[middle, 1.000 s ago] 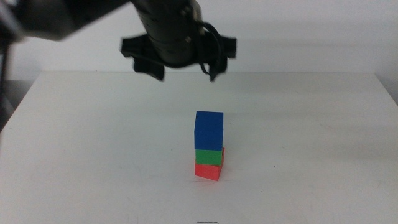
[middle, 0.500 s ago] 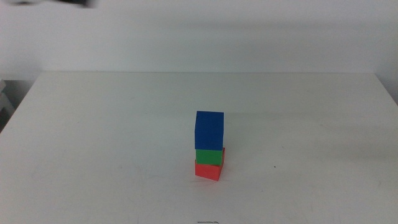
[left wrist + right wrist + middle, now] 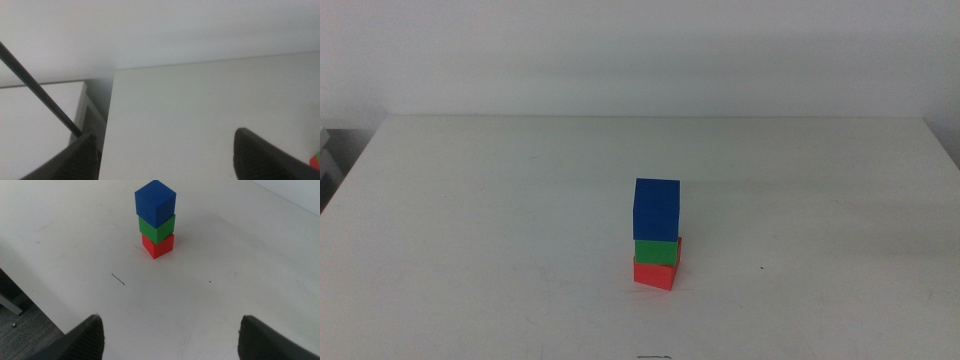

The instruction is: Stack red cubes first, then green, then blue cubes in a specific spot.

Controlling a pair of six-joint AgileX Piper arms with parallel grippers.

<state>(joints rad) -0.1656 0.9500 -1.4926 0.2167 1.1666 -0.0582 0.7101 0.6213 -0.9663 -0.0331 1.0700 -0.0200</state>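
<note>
A three-cube tower stands on the white table point(image 3: 470, 200) a little right of centre. The red cube point(image 3: 654, 272) is at the bottom, the green cube point(image 3: 655, 250) sits on it, and the blue cube point(image 3: 656, 208) tops the stack. The right wrist view shows the same tower: red cube point(image 3: 159, 245), green cube point(image 3: 157, 227), blue cube point(image 3: 155, 201). My right gripper point(image 3: 167, 335) hangs open well back from the tower, holding nothing. My left gripper point(image 3: 165, 152) is open over the table's left edge, far from the stack. Neither arm appears in the middle view.
The table's left edge point(image 3: 109, 125) runs past the left gripper, with a lower white surface point(image 3: 40, 110) and a dark rod point(image 3: 37, 87) beyond it. A small dark scratch point(image 3: 118, 279) marks the tabletop near the tower.
The dark arm that hovered above and behind the tower a second ago has withdrawn out of the middle view. The three cubes have not moved.
</note>
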